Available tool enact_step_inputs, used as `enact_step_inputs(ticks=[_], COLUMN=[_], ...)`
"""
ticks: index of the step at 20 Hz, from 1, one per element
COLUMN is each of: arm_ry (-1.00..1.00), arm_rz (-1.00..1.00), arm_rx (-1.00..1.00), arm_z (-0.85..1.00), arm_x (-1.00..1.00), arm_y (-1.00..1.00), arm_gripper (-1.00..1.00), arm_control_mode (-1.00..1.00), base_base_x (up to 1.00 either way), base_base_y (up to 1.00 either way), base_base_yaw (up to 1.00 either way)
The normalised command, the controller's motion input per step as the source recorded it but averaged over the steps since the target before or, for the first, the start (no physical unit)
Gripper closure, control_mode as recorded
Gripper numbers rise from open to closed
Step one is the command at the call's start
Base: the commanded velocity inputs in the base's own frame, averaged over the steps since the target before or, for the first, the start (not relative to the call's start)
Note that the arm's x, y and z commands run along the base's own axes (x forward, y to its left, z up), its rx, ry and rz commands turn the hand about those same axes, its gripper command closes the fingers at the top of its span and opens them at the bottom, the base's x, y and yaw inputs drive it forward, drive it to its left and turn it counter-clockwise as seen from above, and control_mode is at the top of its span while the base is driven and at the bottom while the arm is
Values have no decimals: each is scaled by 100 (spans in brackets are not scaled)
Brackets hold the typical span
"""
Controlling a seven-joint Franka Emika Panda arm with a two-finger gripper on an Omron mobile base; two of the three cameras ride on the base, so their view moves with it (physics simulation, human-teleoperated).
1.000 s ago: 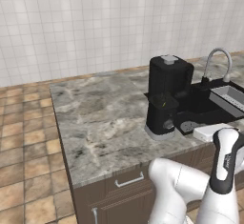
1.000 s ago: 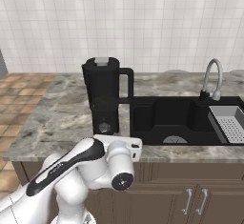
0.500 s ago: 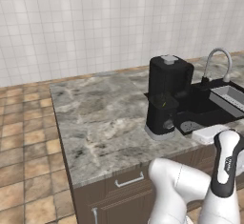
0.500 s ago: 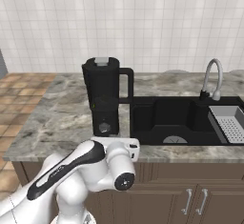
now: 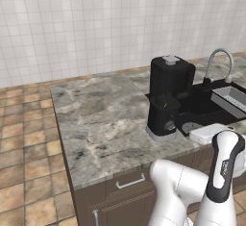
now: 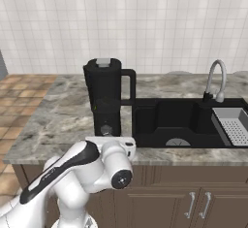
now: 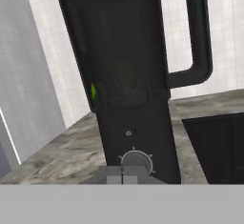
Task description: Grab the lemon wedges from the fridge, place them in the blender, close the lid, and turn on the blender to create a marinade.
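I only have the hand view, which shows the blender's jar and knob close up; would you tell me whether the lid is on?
Observer: Yes, the lid sits flat on the blender, its grey cap at the centre.
Operator: Thank you. What lies beside the blender?
Observer: A black sink directly on its handle side, with a curved faucet behind it.
Operator: And is anything in the sink?
Observer: A grey drying rack sits in its far end, away from the blender.
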Motion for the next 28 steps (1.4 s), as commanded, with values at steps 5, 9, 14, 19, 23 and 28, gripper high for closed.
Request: enact_step_inputs(ticks=[5, 9, 14, 19, 23, 28], arm_ry=[0, -1, -1, -2, -4, -5], arm_rz=[-1, -2, -2, -2, -2, -7], arm_rx=[0, 0, 0, 0, 0, 0], arm_z=[-2, -6, -24, -36, -27, -24], arm_x=[27, 27, 7, 15, 29, 35], arm_y=[27, 25, 23, 26, 26, 32], arm_gripper=[100, 100, 100, 100, 100, 100], arm_control_mode=[-100, -100, -100, -100, -100, -100], base_base_x=[0, 0, 0, 0, 0, 0], base_base_y=[0, 0, 0, 0, 0, 0], base_base_yaw=[0, 0, 0, 0, 0, 0])
